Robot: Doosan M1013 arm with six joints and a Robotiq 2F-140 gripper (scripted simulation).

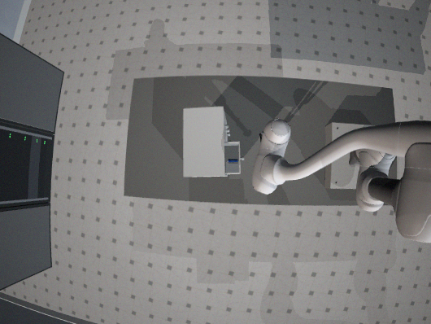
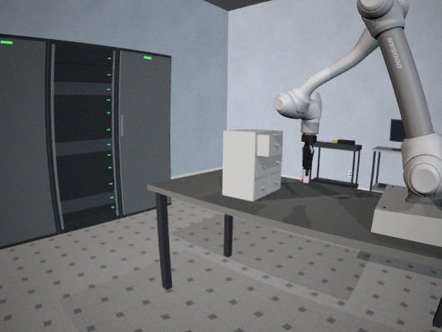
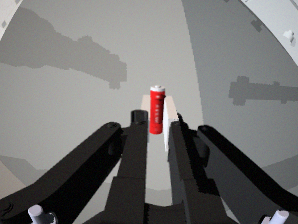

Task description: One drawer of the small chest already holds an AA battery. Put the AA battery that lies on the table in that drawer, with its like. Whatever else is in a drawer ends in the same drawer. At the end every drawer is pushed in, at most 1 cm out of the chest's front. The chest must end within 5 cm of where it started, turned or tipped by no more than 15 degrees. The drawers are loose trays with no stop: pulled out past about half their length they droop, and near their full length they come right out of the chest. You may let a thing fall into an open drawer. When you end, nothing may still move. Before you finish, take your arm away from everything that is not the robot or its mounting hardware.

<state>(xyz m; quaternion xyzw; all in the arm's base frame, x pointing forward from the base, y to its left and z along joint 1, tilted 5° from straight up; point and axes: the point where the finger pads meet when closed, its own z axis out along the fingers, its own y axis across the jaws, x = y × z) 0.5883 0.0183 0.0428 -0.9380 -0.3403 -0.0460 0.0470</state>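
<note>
The end effector (image 3: 157, 125) is clamped on the red AA battery (image 3: 157, 108), which stands lengthwise between the two fingertips with its capped end pointing away from the wrist. In the exterior view the end effector (image 2: 307, 177) points straight down just above the grey tabletop (image 2: 317, 208), in front of the small white chest (image 2: 243, 163) and clear of it. From above, one top-row drawer (image 1: 232, 158) of the chest (image 1: 203, 140) stands pulled out toward the arm, and a blue item (image 1: 232, 161) lies inside it. The other drawer fronts sit nearly flush. The arm's white base block (image 2: 400, 225) rests at the far end of the tabletop.
</note>
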